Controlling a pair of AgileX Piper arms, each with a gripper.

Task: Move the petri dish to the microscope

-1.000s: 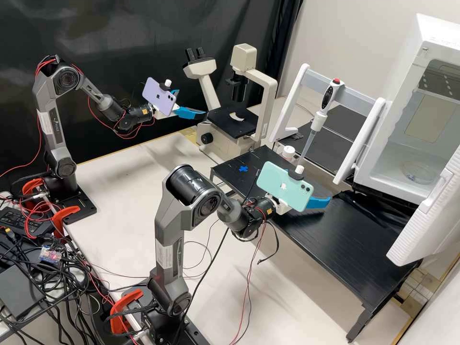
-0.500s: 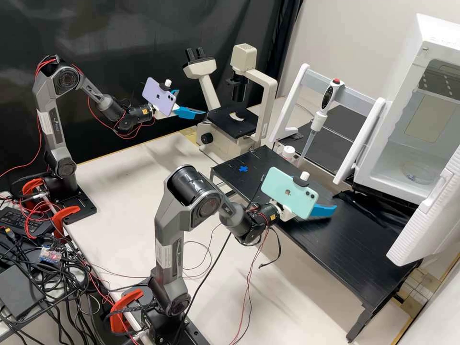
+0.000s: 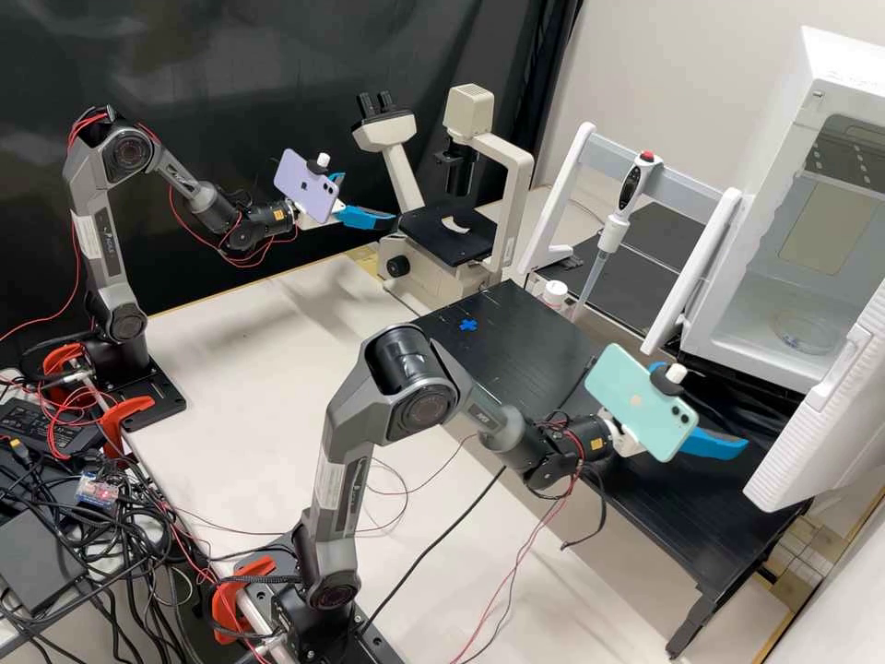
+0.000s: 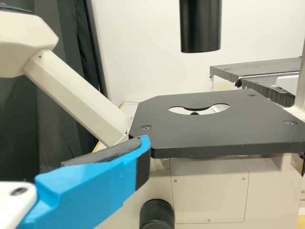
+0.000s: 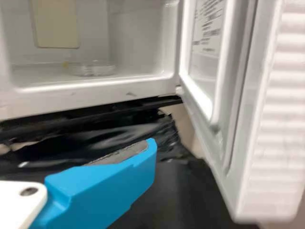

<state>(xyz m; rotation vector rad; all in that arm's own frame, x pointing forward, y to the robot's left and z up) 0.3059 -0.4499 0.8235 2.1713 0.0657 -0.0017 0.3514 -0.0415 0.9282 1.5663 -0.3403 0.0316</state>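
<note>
Petri dish (image 5: 97, 69): on the cabinet floor inside the white cabinet (image 3: 737, 352), just behind its front lip; well apart from the microscope (image 3: 518, 184). The cabinet door (image 5: 281, 119) stands swung out, so the front opening is uncovered; door edge and lip bound the approach.

Right gripper (image 3: 714, 417): above the black raised platform (image 3: 664, 516), in front of the opening and near the door. Jaws wide, nothing gripped. In its wrist view the grey pad (image 5: 126, 153) faces open space, with the tip lower than the lip in line of sight.

Left gripper (image 3: 371, 198): beside the microscope stage (image 4: 200, 138), jaws wide, nothing between them. Its fingertip overlaps the near stage corner in the wrist view; contact or small gap cannot be told. Open space lies between the stage top and the black cylinder (image 4: 200, 26) overhead. The stage plate has a cut-out (image 4: 181, 110) in its middle.

Pipette (image 3: 608, 235): upright on a white stand, between microscope and cabinet.

Obscured: each phone covers the finger roots in the high view. The dish is clear against pale walls; its rim is faint and its contents cannot be made out. The door hides part of the cabinet's side.
</note>
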